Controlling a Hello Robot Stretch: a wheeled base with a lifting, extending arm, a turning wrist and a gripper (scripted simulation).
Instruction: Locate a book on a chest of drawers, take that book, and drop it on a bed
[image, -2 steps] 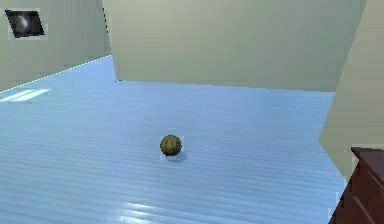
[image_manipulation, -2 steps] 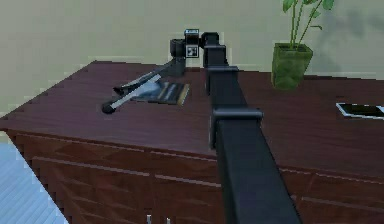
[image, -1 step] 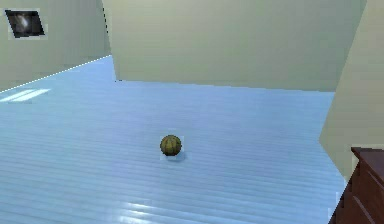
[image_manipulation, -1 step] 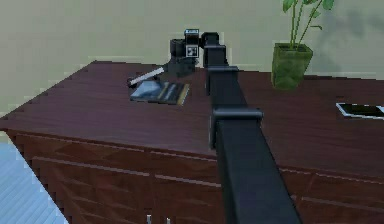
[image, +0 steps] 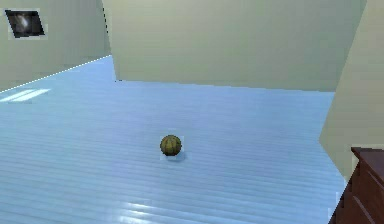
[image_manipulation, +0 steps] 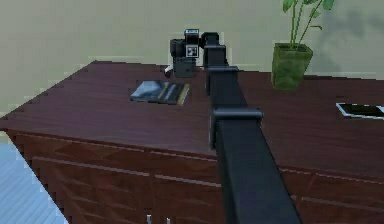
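Note:
A flat book (image_manipulation: 160, 93) with a bluish cover lies on the dark wooden chest of drawers (image_manipulation: 110, 120), toward its back edge in the arm side view. The dark arm bar reaches out across the top, and the gripper (image_manipulation: 181, 69) sits at its far end, just up and right of the book. I cannot tell whether it touches the book or holds anything. A corner of the same dark wood chest of drawers (image: 366, 188) shows at the forward view's bottom right.
A potted plant (image_manipulation: 293, 58) stands at the back right of the top, and a small flat dark object (image_manipulation: 360, 110) with a light frame lies near its right end. A brownish ball (image: 171, 146) rests on the pale blue floor ahead. A framed picture (image: 25, 24) hangs on the wall at upper left.

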